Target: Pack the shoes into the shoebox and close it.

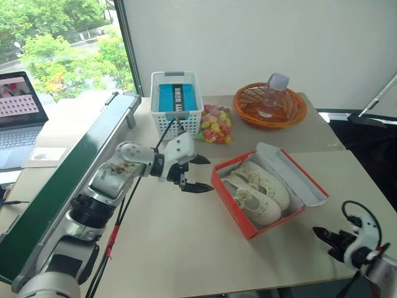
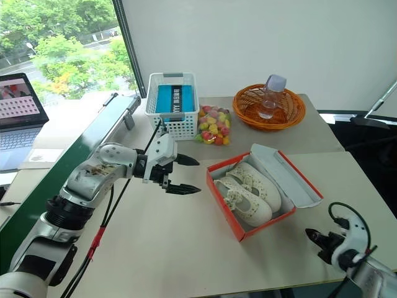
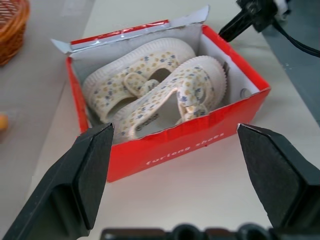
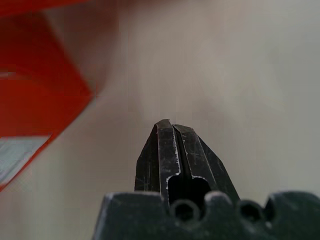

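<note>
Both shoes (image 1: 255, 189) lie in the box (image 1: 248, 228) (lid (image 1: 296, 175) open); closing remains. Left pincer (image 1: 193, 172) spread beside it, right pincer (image 1: 324, 234) pressed together, empty; next, swing the lid over.

Left arm (image 1: 93, 198): silver-grey metal segments joined by black ribbed rings, the shell scuffed near the wrist; a white housing carries the left gripper (image 1: 197, 173), two black pointed fingers with flat inner pads. Black cables with a red wrap (image 1: 111, 239) run alongside the forearm. Right gripper (image 1: 324, 235): black tapered fingers on a white wrist housing, with a looped black cable (image 1: 353, 208) above it.
</note>
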### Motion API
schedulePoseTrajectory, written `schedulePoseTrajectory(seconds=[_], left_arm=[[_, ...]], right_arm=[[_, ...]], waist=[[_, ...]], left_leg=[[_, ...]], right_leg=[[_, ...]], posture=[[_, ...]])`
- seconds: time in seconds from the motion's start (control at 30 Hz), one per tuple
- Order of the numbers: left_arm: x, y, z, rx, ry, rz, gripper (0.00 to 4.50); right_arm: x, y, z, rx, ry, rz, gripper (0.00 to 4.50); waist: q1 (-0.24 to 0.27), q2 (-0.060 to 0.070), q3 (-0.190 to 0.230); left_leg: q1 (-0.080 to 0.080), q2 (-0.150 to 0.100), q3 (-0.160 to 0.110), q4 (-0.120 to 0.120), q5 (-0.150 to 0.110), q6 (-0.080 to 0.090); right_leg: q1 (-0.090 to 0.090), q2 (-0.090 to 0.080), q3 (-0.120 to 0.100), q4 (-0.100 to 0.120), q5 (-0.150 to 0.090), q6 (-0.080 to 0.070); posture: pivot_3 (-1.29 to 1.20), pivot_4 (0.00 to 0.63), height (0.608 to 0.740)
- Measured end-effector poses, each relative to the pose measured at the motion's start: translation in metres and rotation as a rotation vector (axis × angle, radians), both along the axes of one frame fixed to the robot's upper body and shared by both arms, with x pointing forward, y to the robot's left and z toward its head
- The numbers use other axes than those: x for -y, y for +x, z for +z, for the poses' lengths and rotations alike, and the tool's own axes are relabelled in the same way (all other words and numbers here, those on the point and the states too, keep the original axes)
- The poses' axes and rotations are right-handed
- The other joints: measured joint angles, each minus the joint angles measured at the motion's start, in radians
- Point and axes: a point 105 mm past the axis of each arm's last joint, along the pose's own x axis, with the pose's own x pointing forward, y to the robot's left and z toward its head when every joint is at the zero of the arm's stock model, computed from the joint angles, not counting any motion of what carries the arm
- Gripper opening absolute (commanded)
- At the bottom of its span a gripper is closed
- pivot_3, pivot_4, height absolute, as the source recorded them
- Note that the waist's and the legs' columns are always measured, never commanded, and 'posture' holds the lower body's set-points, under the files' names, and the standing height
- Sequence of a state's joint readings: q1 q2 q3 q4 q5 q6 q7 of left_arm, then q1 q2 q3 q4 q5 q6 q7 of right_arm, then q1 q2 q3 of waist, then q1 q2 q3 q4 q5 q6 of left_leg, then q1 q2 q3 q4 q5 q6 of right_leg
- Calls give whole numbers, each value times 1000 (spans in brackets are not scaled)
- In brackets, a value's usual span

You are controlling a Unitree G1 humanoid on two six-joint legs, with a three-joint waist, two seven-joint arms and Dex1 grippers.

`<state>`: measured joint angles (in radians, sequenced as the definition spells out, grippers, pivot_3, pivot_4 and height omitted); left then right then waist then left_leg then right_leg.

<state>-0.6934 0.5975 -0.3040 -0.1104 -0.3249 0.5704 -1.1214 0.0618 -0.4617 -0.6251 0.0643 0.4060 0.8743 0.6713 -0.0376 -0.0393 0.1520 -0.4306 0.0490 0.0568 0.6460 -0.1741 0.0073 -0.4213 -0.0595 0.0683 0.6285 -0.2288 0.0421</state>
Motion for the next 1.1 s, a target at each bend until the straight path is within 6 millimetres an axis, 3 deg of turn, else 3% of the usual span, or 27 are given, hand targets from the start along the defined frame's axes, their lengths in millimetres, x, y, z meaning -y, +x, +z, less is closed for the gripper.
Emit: schedulePoseTrajectory(seconds=[0.33,0.5,0.63,0.9,1.1], left_arm=[[-4,-1,4,16,8,20,4195],[-4,-1,4,12,10,25,4195],[-4,-1,4,7,12,29,4195],[-5,0,4,13,16,32,4195],[-7,5,4,33,19,45,4195]], right_arm=[[5,57,-4,133,75,-25,33],[13,67,5,217,155,-114,33],[6,74,19,314,225,-123,33],[-9,80,107,636,230,2,33],[-40,64,143,684,210,168,33]], waist=[[-9,-6,-1],[-8,-5,-1],[-9,-1,1],[-6,4,4],[-5,4,4]], left_leg=[[4,0,2,1,1,1],[0,0,2,0,1,1],[0,0,2,-1,1,1],[0,0,2,-1,1,1],[-1,0,2,-1,1,1]], right_leg=[[3,0,2,-1,4,2],[0,0,3,-1,5,3],[-1,0,3,-1,7,7],[-1,0,3,-1,7,9],[-1,0,3,-1,6,8]], posture=[[0,150,740],[0,150,740],[0,150,740],[0,150,740],[0,150,740]])
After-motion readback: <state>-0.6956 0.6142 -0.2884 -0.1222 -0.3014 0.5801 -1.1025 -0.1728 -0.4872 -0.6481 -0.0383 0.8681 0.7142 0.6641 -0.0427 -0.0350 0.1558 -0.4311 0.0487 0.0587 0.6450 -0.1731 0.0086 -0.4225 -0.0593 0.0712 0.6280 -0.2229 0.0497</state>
